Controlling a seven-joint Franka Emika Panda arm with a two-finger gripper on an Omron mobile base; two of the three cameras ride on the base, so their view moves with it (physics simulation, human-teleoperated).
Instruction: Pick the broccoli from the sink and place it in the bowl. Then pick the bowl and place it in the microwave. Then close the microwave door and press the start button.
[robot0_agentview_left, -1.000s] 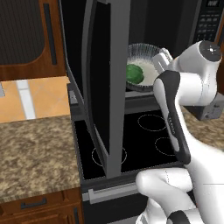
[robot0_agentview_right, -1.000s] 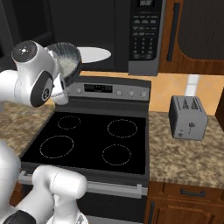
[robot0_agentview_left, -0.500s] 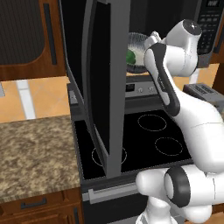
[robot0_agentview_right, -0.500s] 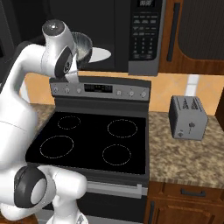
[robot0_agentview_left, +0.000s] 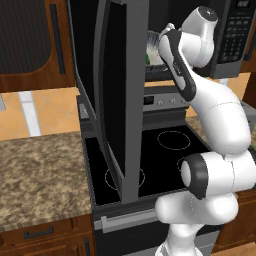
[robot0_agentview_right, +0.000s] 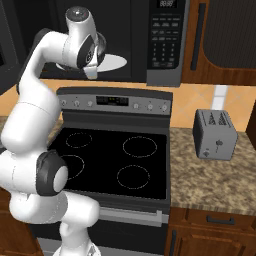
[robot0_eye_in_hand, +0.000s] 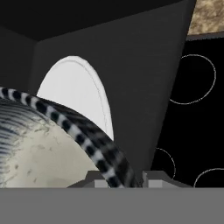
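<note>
Clearly no writing is legible; jaws straddle the bowl (robot0_eye_in_hand: 52, 148) rim, grip uncertain.

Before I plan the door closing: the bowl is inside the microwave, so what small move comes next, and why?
Probably carry the bowl further in, still held in the gripper: its fingers straddle the bowl rim above the white turntable, and the microwave door stands open.

microwave (robot0_agentview_right: 165, 35) sits above stovetop (robot0_agentview_right: 112, 162), door (robot0_agentview_left: 120, 95) swung wide out to left. bowl (robot0_agentview_left: 156, 50) up inside microwave cavity, over turntable plate (robot0_agentview_right: 112, 61), broccoli (robot0_agentview_left: 147, 58) in bowl. bowl rim (robot0_eye_in_hand: 83, 131) runs right between fingers (robot0_eye_in_hand: 118, 179). toaster (robot0_agentview_right: 215, 134) on tabletop (robot0_agentview_right: 220, 180) right of stovetop, more tabletop left of stovetop.
</note>
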